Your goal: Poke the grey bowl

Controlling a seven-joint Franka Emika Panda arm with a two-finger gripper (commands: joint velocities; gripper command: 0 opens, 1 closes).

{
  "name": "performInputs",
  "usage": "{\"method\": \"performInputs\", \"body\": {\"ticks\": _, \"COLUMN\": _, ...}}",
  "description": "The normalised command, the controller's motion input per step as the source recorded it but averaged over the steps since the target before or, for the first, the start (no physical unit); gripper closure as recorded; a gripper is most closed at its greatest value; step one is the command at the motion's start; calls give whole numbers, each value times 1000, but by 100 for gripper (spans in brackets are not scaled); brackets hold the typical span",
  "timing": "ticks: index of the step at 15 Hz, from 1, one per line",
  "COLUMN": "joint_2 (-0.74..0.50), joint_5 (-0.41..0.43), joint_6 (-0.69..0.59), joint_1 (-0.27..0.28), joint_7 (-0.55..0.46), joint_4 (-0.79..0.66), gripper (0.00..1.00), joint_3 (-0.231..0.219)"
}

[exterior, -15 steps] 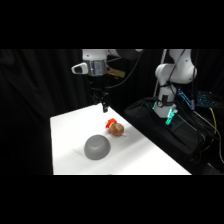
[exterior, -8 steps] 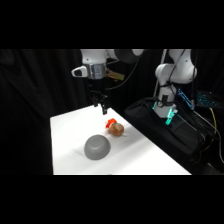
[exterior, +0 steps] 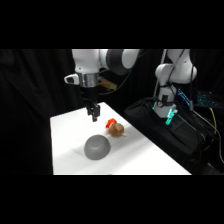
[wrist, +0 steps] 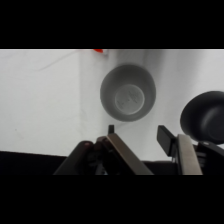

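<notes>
Open air between end effector (exterior: 93, 118) and grey bowl (exterior: 97, 147) below; nothing in that drop. Brown-and-red object (exterior: 115, 128) just right of bowl, apart from it, narrowing that side. Bare bench (exterior: 67, 145) left of bowl; a black bowl in front of it. Black bag (exterior: 167, 131) off right edge, well apart

Grey bowl (exterior: 97, 147): round, matte dark grey, plain. Sits upside down, dome-like, on the near-left part of the white table. Wrist view (wrist: 128, 92) looks straight down on it, showing a lighter flat circle at centre.
</notes>
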Motion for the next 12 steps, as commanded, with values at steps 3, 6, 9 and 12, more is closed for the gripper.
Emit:
{"method": "performInputs", "body": {"ticks": 3, "joint_2": 243, "joint_5": -65, "joint_6": 129, "joint_1": -19, "joint_7": 47, "joint_4": 225, "gripper": 88, "joint_3": -28}}
{"method": "performInputs", "body": {"ticks": 6, "joint_2": 171, "joint_5": 24, "joint_6": 177, "joint_1": -38, "joint_7": -33, "joint_4": 107, "gripper": 100, "joint_3": 5}}
{"method": "performInputs", "body": {"ticks": 9, "joint_2": 142, "joint_5": 79, "joint_6": 231, "joint_1": -48, "joint_7": -83, "joint_4": 23, "gripper": 98, "joint_3": 30}}
{"method": "performInputs", "body": {"ticks": 12, "joint_2": 157, "joint_5": 64, "joint_6": 284, "joint_1": -39, "joint_7": -49, "joint_4": -3, "gripper": 99, "joint_3": 24}}
